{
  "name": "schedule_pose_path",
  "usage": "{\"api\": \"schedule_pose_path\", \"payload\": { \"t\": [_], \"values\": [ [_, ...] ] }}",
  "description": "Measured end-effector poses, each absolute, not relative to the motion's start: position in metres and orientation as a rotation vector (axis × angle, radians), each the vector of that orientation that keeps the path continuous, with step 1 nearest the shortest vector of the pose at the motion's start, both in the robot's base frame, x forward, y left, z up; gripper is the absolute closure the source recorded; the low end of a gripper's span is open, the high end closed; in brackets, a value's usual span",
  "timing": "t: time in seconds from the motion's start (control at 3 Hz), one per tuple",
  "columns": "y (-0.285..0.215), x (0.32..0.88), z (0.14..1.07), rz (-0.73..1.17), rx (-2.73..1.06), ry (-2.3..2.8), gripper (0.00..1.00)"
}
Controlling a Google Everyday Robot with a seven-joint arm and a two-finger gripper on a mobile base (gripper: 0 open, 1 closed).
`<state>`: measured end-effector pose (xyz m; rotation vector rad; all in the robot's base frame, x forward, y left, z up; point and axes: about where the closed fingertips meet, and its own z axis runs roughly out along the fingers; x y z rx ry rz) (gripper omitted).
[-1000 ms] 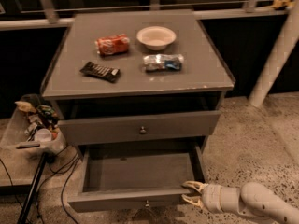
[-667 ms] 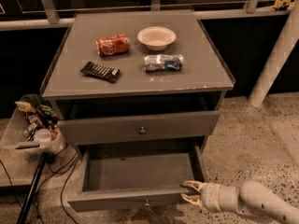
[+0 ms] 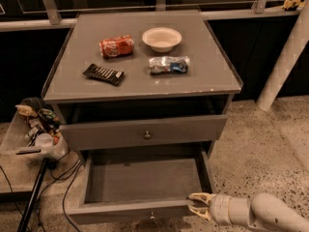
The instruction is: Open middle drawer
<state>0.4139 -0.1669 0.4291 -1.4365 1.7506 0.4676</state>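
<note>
The grey cabinet [image 3: 145, 88] has a closed drawer [image 3: 106, 134] with a round knob just under its top. Below it the middle drawer [image 3: 145, 180] is pulled far out and shows its shallow grey inside, with a small knob [image 3: 151, 215] on its front. My gripper [image 3: 191, 203] comes in from the lower right. It sits at the right end of the open drawer's front edge, with its pale fingers [image 3: 198, 196] spread apart and nothing held. Anything below the open drawer is hidden.
On the cabinet top lie a red can [image 3: 116, 46], a white bowl [image 3: 161, 37], a dark snack bar [image 3: 103, 74] and a blue-and-white bag [image 3: 169, 65]. A bin of clutter [image 3: 36, 129] and cables [image 3: 67, 187] stand at the left. A white post [image 3: 285, 62] stands at the right.
</note>
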Motion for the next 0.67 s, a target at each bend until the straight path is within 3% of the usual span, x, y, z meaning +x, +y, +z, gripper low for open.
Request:
{"api": "schedule_pose_path", "payload": {
  "t": [0.67],
  "values": [
    [-0.1669, 0.4138, 0.4291, 0.468, -1.437, 1.750, 0.35]
  ]
}}
